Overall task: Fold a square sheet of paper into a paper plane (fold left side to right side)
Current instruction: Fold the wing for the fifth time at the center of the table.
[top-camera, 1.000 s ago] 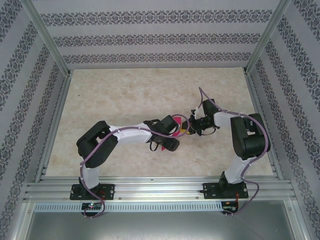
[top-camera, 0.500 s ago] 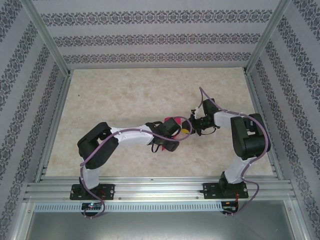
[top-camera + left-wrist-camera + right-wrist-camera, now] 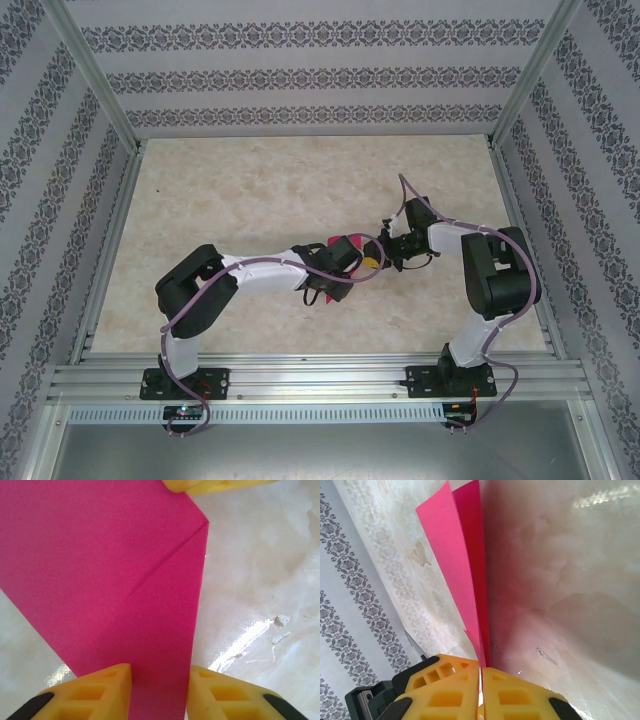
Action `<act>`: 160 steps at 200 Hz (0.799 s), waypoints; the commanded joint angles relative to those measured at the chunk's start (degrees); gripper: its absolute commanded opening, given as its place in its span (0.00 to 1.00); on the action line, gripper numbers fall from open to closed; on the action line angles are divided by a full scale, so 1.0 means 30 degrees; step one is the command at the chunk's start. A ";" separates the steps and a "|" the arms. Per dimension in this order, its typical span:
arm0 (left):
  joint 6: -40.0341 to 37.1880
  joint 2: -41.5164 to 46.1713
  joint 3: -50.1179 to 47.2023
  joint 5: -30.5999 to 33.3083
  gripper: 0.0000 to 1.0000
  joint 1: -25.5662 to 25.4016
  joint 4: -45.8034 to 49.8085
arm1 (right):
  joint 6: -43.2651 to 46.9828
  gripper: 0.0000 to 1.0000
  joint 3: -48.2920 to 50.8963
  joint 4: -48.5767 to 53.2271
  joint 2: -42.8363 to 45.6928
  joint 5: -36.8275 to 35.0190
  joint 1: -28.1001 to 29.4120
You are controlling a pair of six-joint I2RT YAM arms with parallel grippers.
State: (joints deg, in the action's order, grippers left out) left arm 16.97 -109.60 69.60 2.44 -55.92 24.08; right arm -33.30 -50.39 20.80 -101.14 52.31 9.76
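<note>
The sheet of paper (image 3: 100, 555) is bright pink and folded, with a diagonal crease running to a corner. It lies over the pale table in the left wrist view. My left gripper (image 3: 160, 672) is open, and its yellow fingers (image 3: 107, 690) stand either side of a narrow strip of the paper. In the right wrist view my right gripper (image 3: 481, 667) is shut on the paper's edge, and two pink layers (image 3: 455, 545) fan up from its fingers. From above, both grippers meet mid-table over a sliver of pink paper (image 3: 352, 263), with the left gripper (image 3: 362, 263) beside the right gripper (image 3: 383, 260).
The marbled tabletop (image 3: 250, 200) stretches behind and to the left of the arms. Patterned walls (image 3: 300, 75) close in three sides. An aluminium rail (image 3: 320, 380) with both arm bases runs along the near edge.
The left wrist has stayed in place over the paper. The right arm has stayed in place.
</note>
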 commanded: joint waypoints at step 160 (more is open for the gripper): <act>0.4684 0.1745 -0.2707 -0.6441 0.00 0.2963 -0.6122 | 0.0194 0.48 0.2943 -0.2107 0.6348 -0.5265 -0.0117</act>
State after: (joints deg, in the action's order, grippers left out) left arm 27.22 -106.91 63.00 -12.53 -48.71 11.68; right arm -31.55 -43.83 19.29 -83.40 39.09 7.07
